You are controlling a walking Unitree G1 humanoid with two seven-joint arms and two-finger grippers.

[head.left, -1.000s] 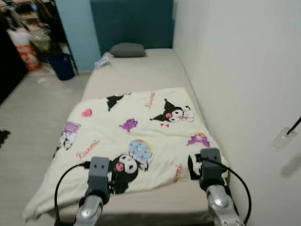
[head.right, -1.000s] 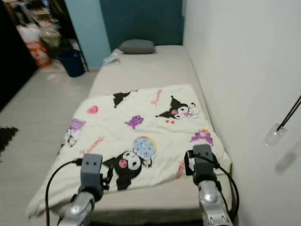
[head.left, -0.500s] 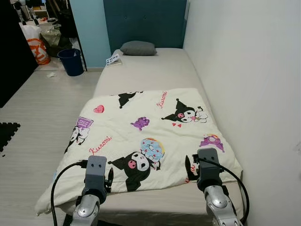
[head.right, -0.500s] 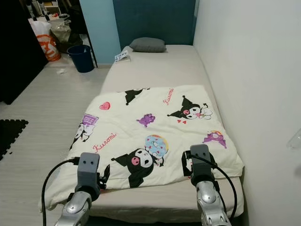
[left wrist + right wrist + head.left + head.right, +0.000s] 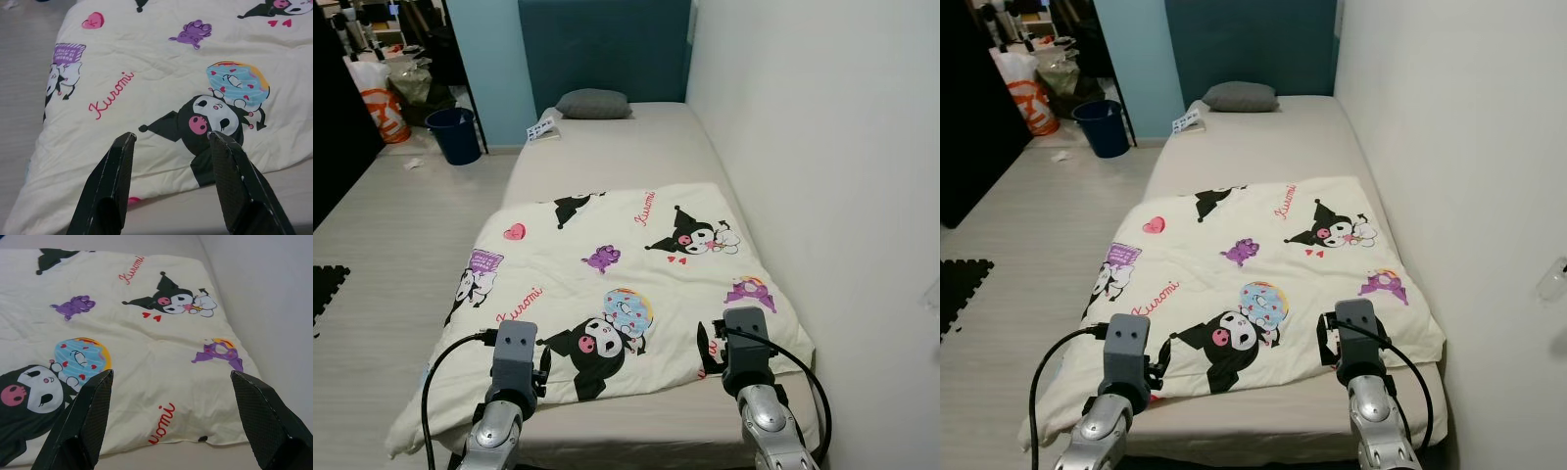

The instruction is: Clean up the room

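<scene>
I see the blanket (image 5: 607, 284) spread over the foot half of the bed (image 5: 617, 147), its left edge drooping over the side — a pillow (image 5: 593, 103) lies at the head. My left gripper (image 5: 171, 186) and right gripper (image 5: 168, 423) hover above the foot edge, both with fingers spread, holding nothing.

Pale plank floor (image 5: 382, 235) on the left, white wall (image 5: 822, 147) hard against the bed (image 5: 636, 147) — dark blue headboard (image 5: 604, 49) (lighter blue wall (image 5: 484, 69) beside it), evenly lit.
</scene>
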